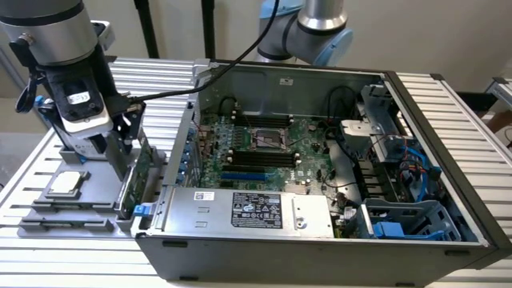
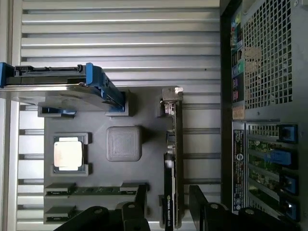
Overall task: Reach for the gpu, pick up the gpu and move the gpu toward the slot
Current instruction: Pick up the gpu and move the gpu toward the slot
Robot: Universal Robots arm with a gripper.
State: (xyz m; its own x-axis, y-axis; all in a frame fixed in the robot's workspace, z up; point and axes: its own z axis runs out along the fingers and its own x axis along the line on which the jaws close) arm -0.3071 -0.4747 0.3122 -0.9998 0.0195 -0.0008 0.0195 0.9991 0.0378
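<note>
The gpu (image 2: 174, 144) stands on its edge in a grey fixture tray (image 2: 149, 144), looking thin and dark, with its silver bracket (image 2: 172, 95) at one end. In the exterior view the gpu (image 1: 134, 180) shows green beside the case's outer wall. My gripper (image 2: 169, 206) is open and low over the card's other end, one finger on each side of it with a gap to each. The gripper (image 1: 120, 155) hangs at the exterior view's left. A blue slot (image 1: 244, 177) lies on the motherboard (image 1: 264, 150) inside the open case.
The tray also holds a silver hard drive with blue rails (image 2: 62, 86), a small square silver chip (image 2: 67, 156) and a memory stick (image 2: 96, 190). The computer case (image 1: 320, 240) stands close beside the tray, its rear grille (image 2: 269, 57) next to the card. A power supply (image 1: 248, 210) sits inside.
</note>
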